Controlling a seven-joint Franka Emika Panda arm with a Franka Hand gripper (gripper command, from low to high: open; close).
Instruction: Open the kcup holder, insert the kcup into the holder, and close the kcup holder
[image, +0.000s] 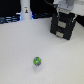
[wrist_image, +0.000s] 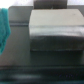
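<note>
Exterior view: the kcup holder (image: 62, 26), a black boxy drawer unit with pale handle slots on its front, sits at about two o'clock on the white table (image: 20, 55). The arm's gripper (image: 64, 11) hangs directly over it, at or near its top. Whether the jaws are spread or closed I cannot tell; the frame is too blurred. The kcup (image: 37, 61), a tiny pale pod with a green top, lies at about six o'clock, well apart from the holder. A tall white post (image: 25, 11) stands at eleven o'clock.

Wrist view: a pale handle block on the holder's black face fills the middle; a teal-covered finger shows at the left edge.

The pod looks light, thin-walled and easily crushed, so a gentle pinch across its sides suits it. The drawer seems stiff; its handle slot is the natural hold.
</note>
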